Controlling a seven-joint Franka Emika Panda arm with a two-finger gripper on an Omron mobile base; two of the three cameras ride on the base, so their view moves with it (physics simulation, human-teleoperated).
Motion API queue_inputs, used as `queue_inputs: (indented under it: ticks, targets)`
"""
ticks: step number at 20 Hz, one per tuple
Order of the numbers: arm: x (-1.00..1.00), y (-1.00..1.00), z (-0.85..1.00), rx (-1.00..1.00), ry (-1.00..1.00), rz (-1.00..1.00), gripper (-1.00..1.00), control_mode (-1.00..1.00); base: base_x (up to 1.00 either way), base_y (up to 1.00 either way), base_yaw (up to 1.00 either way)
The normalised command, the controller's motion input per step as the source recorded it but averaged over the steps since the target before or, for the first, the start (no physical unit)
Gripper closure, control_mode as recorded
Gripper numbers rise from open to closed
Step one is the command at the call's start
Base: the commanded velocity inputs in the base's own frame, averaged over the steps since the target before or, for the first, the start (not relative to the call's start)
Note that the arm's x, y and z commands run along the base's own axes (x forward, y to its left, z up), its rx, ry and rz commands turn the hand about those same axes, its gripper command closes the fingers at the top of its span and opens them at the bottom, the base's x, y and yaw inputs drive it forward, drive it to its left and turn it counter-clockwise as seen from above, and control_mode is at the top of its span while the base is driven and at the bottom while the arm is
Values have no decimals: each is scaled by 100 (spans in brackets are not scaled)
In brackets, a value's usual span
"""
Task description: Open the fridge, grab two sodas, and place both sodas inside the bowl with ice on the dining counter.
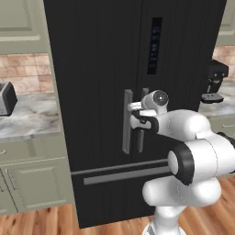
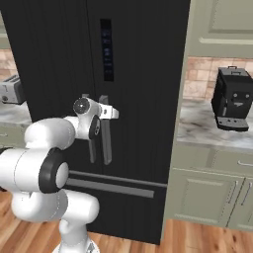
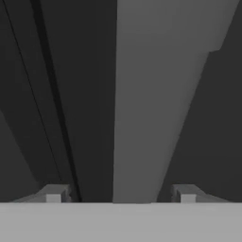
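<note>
Straddling the fridge (image 1: 101, 69) handle (image 3: 151, 104), open jaws; toaster (image 1: 7, 97) left, coffee machine (image 2: 233, 99) right.

The fridge (image 1: 96, 69) has a black matt front with fine vertical brushing. Its door handles (image 1: 127, 121) are plain grey, metal-looking bars with a dull finish; the drawer handle (image 1: 124, 175) is finished alike. A glossy dark control panel (image 1: 154, 46) sits in the right door. The arm (image 1: 197, 147) has smooth white plastic-looking shells with black joint bands. The wall counter (image 1: 25, 119) is veined marble. The floor (image 1: 41, 225) is polished wood plank, the backsplash (image 1: 25, 71) rough brick. Cabinets (image 1: 36, 183) are painted pale green, matt.
</note>
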Motion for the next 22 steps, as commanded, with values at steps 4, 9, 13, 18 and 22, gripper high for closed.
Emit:
queue_inputs:
  ticks: [4,9,13,18,22]
  targets:
    - [-6,2,-18,-3,5,-2,100,-100,0,0,0]
    - [-83,-28,-7,0,3,-10,100,-100,0,0,0]
    - [-100,-40,0,0,8,-9,100,-100,0,0,0]
    - [-100,-36,17,0,6,-2,100,-100,0,0,0]
    - [-100,-26,26,0,6,0,100,-100,0,0,0]
